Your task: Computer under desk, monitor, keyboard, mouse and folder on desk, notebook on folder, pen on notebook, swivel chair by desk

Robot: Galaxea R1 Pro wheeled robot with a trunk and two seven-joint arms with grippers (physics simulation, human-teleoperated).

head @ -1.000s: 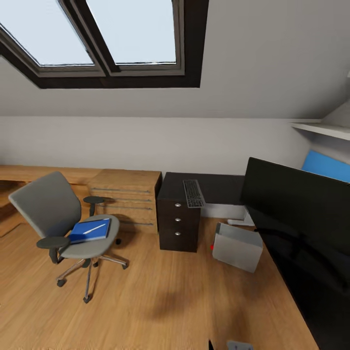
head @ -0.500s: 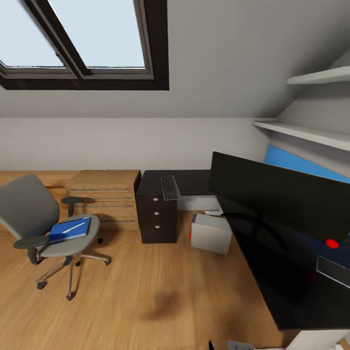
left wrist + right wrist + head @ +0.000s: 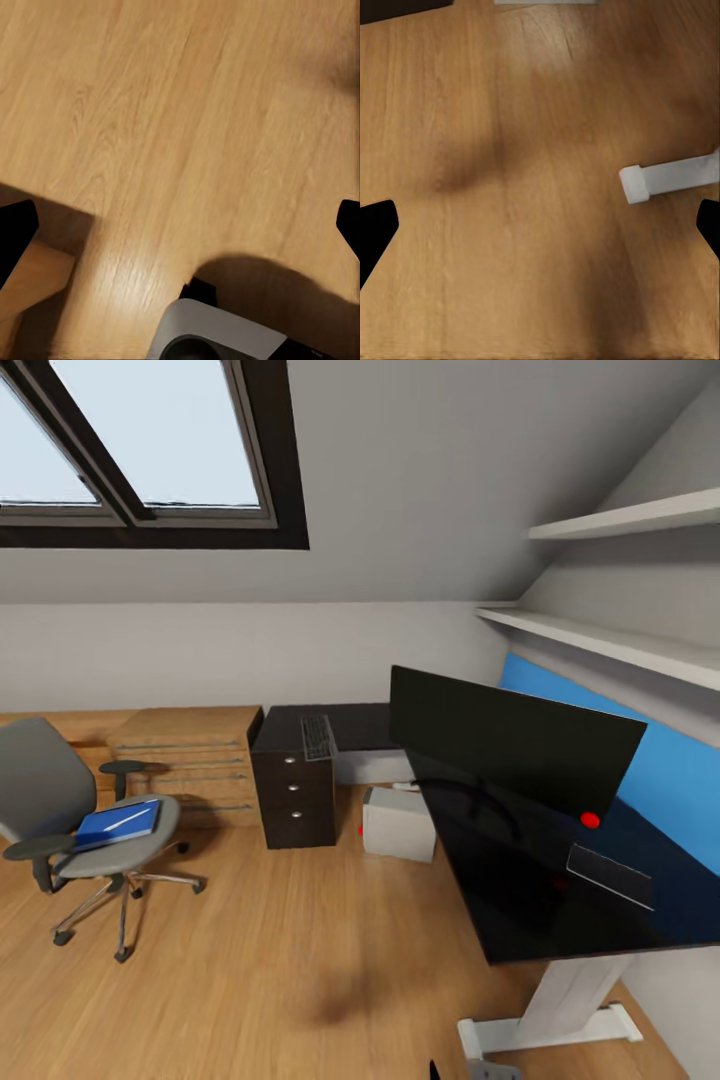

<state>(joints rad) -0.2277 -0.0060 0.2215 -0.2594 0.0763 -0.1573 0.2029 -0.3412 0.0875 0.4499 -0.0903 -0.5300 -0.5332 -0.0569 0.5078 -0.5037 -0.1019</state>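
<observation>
Head view takes in an attic room with a wood floor (image 3: 280, 970), and the largest thing is the desk (image 3: 540, 905), black-topped, running along the right against a blue back panel (image 3: 665, 760), its white leg (image 3: 560, 1005) planted on the floor. On the desk stands the monitor (image 3: 500, 745), wide and black; near its right end lie a small red thing (image 3: 590, 820) and a flat grey slab (image 3: 610, 875) that I cannot identify. At the left sits the chair (image 3: 75, 815), well apart from the desk, with a blue folder (image 3: 118, 824) on its seat and a pen (image 3: 127, 820) lying across the top; whether a notebook lies there too I cannot tell. Behind it is a light-wood chest (image 3: 185, 755), and beside that a dark drawer unit (image 3: 292, 795) with the keyboard (image 3: 317, 737) on top. The computer (image 3: 398, 823) rests on the floor between the unit and the desk, by the desk's far end

Left wrist view looks down on the floor past the left gripper (image 3: 180, 232), whose dark fingertips (image 3: 15, 232) sit at opposite edges, spread wide with nothing between them. Right wrist view has the right gripper (image 3: 540, 232) the same, fingertips (image 3: 375, 229) wide apart and holding nothing, over floor and a white foot (image 3: 667, 180)
</observation>
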